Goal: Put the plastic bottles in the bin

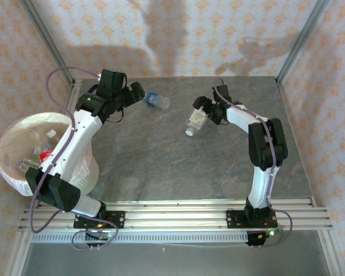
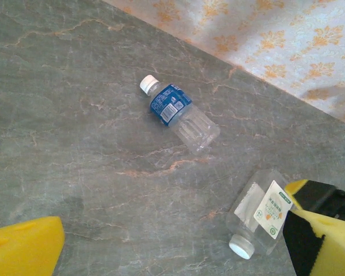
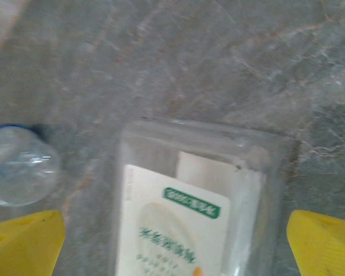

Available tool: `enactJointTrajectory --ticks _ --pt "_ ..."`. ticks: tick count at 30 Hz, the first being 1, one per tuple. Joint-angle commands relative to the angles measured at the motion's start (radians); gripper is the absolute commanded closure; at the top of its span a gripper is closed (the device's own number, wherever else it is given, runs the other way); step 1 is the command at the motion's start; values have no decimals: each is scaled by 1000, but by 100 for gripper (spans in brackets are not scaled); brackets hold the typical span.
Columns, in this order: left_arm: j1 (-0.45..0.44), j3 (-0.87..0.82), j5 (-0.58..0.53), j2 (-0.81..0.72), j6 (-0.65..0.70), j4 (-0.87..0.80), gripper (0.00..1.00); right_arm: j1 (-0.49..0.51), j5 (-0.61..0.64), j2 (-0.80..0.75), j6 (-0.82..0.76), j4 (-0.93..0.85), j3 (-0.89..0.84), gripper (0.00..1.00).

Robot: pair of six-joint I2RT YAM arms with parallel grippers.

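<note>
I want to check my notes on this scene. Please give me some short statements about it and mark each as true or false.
1. The blue-labelled bottle stands upright. False: it lies on its side.
2. Two bottles lie on the table, outside the bin. True.
3. The right gripper is open, with the white-labelled bottle between its fingers. True.
4. The left gripper holds the blue-labelled bottle. False: it is open and the bottle lies free on the table.

Wallpapered, aluminium-framed lab booth (image 1: 178, 23)
</note>
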Motion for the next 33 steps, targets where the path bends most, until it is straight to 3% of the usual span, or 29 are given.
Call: enactJointTrajectory --ticks 1,13,24,33 --pt "2 0 -18 -2 -3 -8 0 56 172 33 -68 -208 81 1" --pt "4 -4 -24 15 1 -5 0 155 460 93 -23 -416 246 1" --pt "10 -15 -19 16 4 -7 0 164 311 150 1 -416 291 1" --pt "14 -26 -16 13 1 -5 0 173 316 65 3 -385 240 1"
